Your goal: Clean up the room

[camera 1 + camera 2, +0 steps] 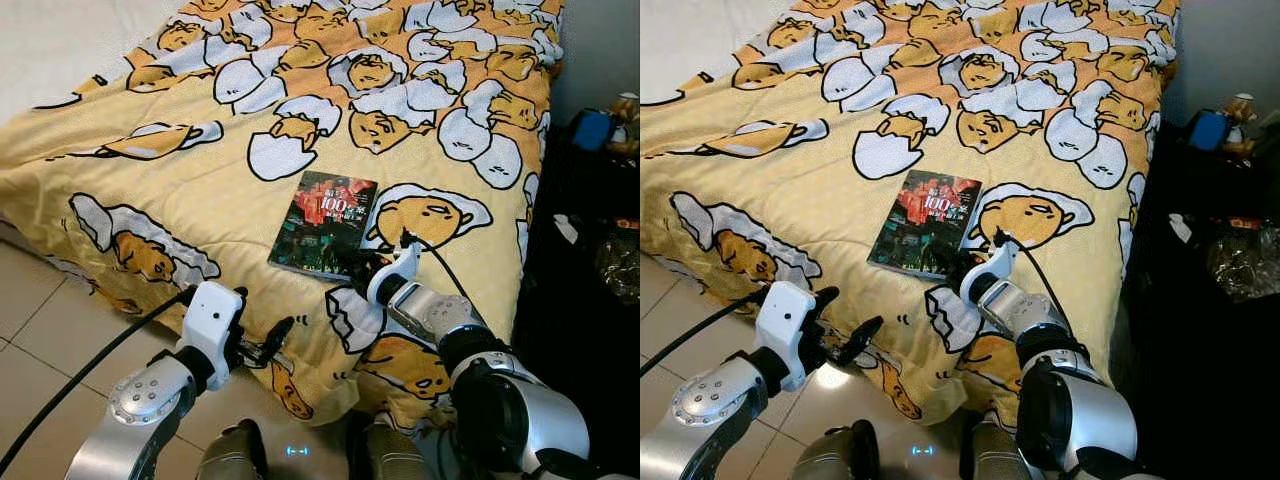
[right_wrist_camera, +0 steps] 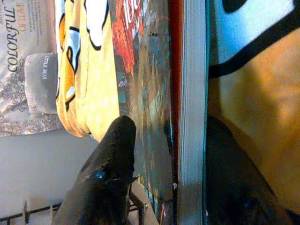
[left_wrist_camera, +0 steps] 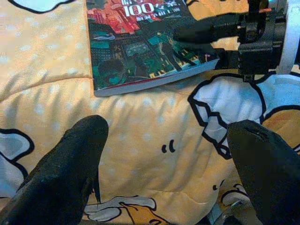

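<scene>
Hovering nearest, at the bed's near edge, left gripper (image 1: 268,345) spreading its fingers wide over the yellow egg-print blanket (image 1: 200,180), touching nothing. Lying flat on that blanket near the edge, book (image 1: 323,222) being pinched at its near right corner. Closing on that corner, right gripper (image 1: 365,266), one finger (image 2: 110,164) pressing on the cover, the other going underneath.
</scene>
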`<state>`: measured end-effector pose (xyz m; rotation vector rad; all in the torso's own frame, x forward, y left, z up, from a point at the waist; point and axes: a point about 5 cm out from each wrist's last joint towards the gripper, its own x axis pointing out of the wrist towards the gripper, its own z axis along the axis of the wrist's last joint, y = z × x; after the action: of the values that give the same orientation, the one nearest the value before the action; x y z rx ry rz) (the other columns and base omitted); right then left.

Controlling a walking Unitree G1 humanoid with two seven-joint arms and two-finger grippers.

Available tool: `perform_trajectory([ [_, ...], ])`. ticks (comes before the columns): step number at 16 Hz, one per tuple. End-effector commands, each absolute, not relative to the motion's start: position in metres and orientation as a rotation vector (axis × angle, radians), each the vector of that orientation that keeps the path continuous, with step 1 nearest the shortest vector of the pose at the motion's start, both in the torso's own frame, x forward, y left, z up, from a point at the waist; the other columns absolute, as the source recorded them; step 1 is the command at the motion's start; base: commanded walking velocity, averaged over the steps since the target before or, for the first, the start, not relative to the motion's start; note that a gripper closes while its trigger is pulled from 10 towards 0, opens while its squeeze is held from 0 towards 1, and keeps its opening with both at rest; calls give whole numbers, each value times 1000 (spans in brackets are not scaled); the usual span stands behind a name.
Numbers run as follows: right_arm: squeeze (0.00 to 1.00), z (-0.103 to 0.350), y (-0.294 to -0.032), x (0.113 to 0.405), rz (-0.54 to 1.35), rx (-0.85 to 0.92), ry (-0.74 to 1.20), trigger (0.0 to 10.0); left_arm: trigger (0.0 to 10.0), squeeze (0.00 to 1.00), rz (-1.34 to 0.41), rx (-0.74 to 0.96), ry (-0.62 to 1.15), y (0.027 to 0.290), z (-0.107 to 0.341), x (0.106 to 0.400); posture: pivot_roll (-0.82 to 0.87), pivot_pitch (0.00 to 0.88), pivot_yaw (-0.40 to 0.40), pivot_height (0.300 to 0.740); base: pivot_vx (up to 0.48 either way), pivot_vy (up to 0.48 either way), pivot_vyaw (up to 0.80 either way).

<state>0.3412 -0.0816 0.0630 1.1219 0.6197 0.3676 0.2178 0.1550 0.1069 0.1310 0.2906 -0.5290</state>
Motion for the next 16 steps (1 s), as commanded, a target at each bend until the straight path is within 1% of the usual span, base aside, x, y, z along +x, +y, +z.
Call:
perform_trajectory([
  [1, 0, 54, -86, 336, 331, 1117, 644, 0, 10000, 0, -520, 145, 300, 158, 105, 219, -98, 173, -11, 740, 0, 0, 0],
  [5, 0, 52, -89, 336, 322, 1098, 647, 0, 10000, 0, -502, 150, 288, 157, 106, 223, -91, 160, -14, 740, 0, 0, 0],
  [9, 0, 56, -91, 338, 329, 1097, 623, 0, 10000, 0, -485, 154, 273, 158, 105, 226, -88, 127, -9, 740, 0, 0, 0],
  [10, 0, 56, -91, 338, 377, 994, 627, 0, 10000, 0, -348, 220, 232, 167, 107, 238, -94, 107, 3, 740, 0, 0, 0],
  [11, 0, 58, -93, 338, 418, 947, 613, 0, 10000, 0, -223, 281, 202, 176, 107, 248, -89, 87, 5, 740, 0, 0, 0],
  [14, 0, 70, -103, 344, 469, 971, 496, 0, 10000, 0, -107, 246, 149, 195, 115, 264, -81, 40, 13, 740, 0, 0, 0],
  [15, 0, 73, -105, 345, 490, 974, 470, 0, 10000, 0, -97, 225, 131, 198, 118, 267, -80, 35, 14, 740, 0, 0, 0],
  [16, 0, 84, -111, 347, 563, 955, 393, 0, 10000, 0, -93, 153, 101, 203, 126, 275, -74, 20, 13, 740, 0, 0, 0],
])
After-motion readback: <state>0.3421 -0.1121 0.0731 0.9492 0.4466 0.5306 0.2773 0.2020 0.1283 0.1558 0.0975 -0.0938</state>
